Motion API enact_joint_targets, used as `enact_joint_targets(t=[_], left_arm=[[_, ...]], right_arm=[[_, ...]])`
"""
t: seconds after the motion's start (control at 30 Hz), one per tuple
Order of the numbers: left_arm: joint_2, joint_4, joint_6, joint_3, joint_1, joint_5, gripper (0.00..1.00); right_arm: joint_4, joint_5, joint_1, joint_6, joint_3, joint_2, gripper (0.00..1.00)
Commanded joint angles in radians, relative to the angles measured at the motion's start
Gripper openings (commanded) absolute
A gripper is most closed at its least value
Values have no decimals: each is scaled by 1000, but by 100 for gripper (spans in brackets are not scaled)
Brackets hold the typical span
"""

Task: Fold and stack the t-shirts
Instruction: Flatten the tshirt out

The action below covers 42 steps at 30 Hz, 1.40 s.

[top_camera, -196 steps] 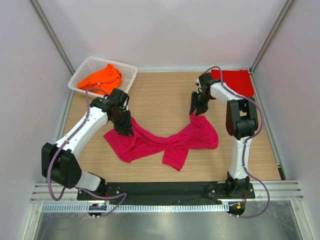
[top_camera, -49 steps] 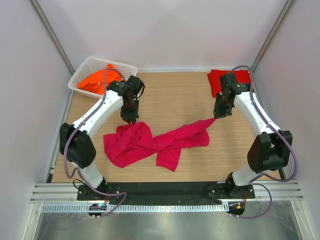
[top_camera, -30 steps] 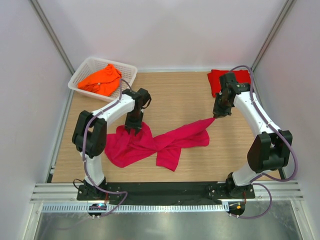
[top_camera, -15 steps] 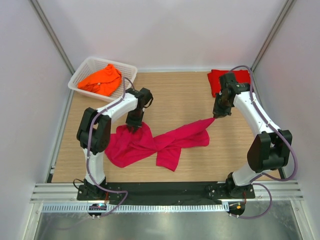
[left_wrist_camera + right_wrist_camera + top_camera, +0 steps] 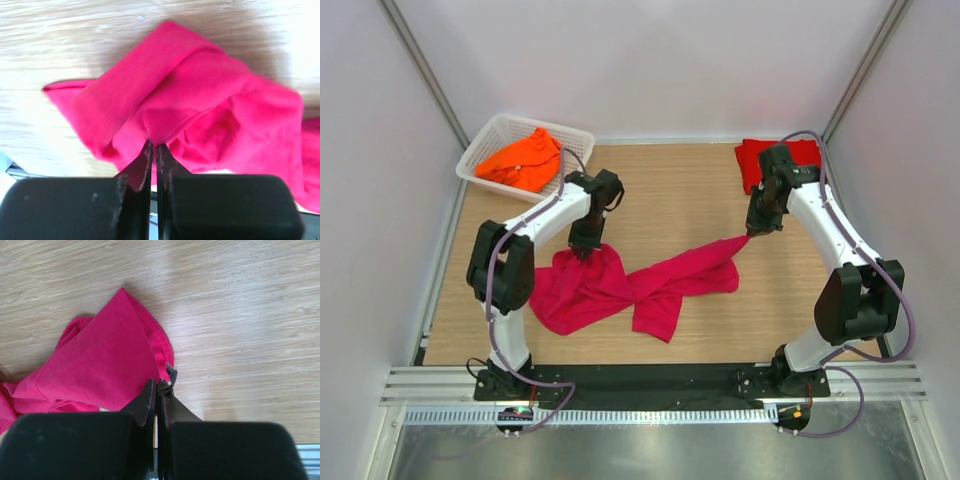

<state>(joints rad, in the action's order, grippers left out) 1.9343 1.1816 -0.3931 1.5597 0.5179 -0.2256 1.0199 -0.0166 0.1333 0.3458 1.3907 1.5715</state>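
A pale wooden worktop is being shown from above, with two white robot arms reaching in from the bottom of the frame. A magenta-pink t-shirt is lying crumpled across the centre of the frame, bunched and twisted rather than spread flat.

Its upper left edge is being pinched by the left pincer. In the left wrist view, the jaws are being shown fully closed on a raised fold of the cloth. Its far corner, at centre right of the frame, is being gripped by the right pincer. In the right wrist view, those jaws are being held shut on a hemmed tip, and the cloth is being drawn out into a point.

Two well-separated spots are being held, most likely so that the garment can be lifted and stretched open between the arms before any fold is attempted.

A red t-shirt is being kept as a compact, seemingly folded block in the upper right corner of the worktop, probably as the base of the stack. A bright orange t-shirt is being held, heaped and unfolded, in a white lattice basket at the upper left, seemingly awaiting its turn.

By this judgement, one shirt is finished, one is being handled, and one is untouched.
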Motion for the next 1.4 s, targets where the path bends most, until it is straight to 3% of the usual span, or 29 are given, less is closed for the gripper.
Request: enact_joint_targets(t=[0.0,0.43,0.67,0.87,1.37], left_arm=[[-130,53,-29,72,1,-63,0],[-487,131,-125,312,-128,-218,0],[-618,105,-102,437,-180,-254,0],[-644,96,-66,578,-182,-316,0],[-626,47,-41,750,-173,-328,0]], right_arm=[[5,-26,-3,27,73,-19,1],[-33,3,-44,283,382,-60,1],[-75,-8,-58,334,514,-93,1],[-152,-43,-66,349,565,-143,1],[-334,-101,-67,305,698,-186,1]])
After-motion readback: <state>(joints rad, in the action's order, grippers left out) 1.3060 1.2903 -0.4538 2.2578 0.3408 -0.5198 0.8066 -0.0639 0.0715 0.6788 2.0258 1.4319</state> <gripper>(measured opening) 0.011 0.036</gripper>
